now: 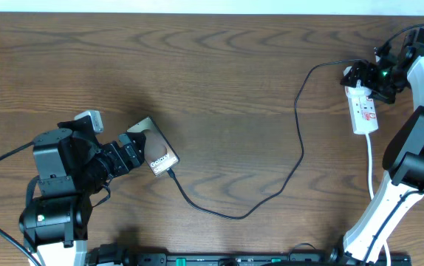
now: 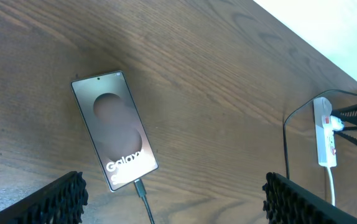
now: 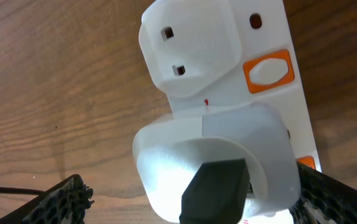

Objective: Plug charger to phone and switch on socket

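Right gripper [image 1: 365, 80] spread wide, straddling plug end of socket [image 1: 364, 112]. Left gripper [image 1: 133, 150] equally wide; phone [image 2: 115, 127], charger [image 1: 301, 148] inserted, lies just ahead.

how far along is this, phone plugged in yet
Done: the thin black charger cable is plugged into the glossy brown phone and runs to the white power strip. In hand: the right gripper hovers open over the strip's plugged end; the left gripper is open, clear of the phone. Left: pressing the orange switch; whether it is on cannot be told.
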You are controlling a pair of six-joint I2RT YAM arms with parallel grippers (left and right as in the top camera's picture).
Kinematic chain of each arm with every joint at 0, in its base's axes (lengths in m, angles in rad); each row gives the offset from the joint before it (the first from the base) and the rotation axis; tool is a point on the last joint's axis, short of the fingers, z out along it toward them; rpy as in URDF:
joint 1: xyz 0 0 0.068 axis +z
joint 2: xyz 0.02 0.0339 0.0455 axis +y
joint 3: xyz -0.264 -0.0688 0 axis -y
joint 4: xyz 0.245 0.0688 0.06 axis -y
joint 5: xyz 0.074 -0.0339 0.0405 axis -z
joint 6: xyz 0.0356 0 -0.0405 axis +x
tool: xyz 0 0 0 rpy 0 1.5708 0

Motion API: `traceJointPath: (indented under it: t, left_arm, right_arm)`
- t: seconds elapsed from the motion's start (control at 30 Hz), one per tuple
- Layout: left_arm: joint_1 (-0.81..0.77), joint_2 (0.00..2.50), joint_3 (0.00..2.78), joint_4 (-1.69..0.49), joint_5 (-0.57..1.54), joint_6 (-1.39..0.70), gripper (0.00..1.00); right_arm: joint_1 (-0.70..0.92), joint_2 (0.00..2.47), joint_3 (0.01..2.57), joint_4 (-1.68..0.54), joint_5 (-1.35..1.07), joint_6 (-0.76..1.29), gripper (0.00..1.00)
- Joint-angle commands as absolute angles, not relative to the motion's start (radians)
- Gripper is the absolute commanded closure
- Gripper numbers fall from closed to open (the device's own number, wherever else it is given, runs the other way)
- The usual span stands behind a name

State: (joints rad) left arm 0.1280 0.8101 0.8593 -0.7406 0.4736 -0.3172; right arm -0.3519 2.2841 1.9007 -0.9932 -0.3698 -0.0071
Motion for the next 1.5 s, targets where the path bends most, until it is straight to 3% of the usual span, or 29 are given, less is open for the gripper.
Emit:
traceJointPath:
  t: [0.0, 1.47]
  left_arm:
    - [0.128, 0.809, 0.871, -0.744, 0.485, -0.315, 0.11]
    - [0.128, 0.809, 0.871, -0.748, 0.486, -0.315, 0.11]
  right_arm:
    - [-0.322, 2.297, 1.871, -0.98, -0.486, 0.007, 0.03]
    - [-0.374, 2.297, 1.933, -1.025, -0.417, 0.01, 0.04]
